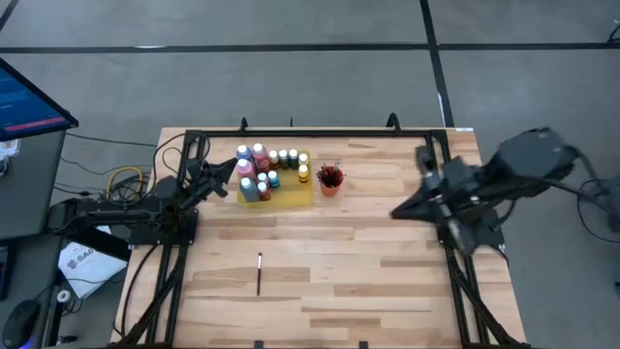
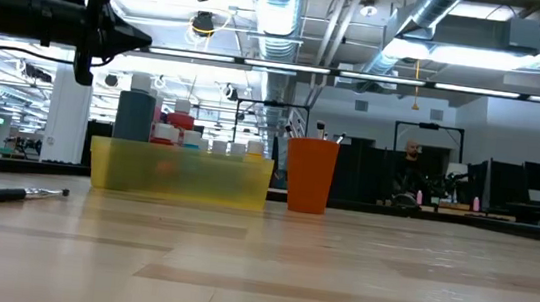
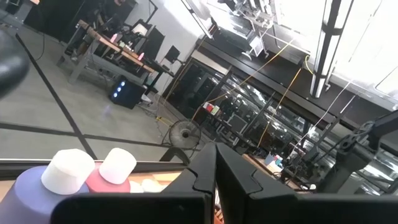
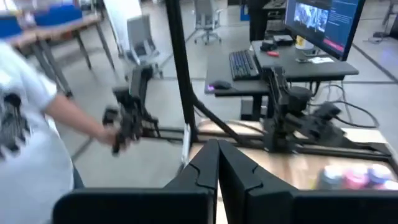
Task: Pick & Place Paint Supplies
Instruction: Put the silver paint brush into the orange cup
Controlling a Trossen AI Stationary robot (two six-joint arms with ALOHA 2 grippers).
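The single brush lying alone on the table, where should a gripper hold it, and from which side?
Grip the lone brush near the middle of its thin dark handle, coming straight down from above. It lies flat on the bare wooden table, well apart from the yellow tray, so the fingers should probably close across its width.

The table (image 1: 387,281) has a top of light wood planks, with a dark metal frame along its far edge and both sides. On it, near the far edge and a bit left of the middle, lies a yellow mat (image 1: 283,196). The paint bottles (image 1: 269,171) stand close together on this mat; from the low view it looks like a shallow yellow tray with walls. Just beside the mat, on its right, an orange cup (image 1: 330,181) stands upright on the wood. One brush (image 1: 260,272) lies alone on the bare planks, well apart from the mat, nearer the front edge.
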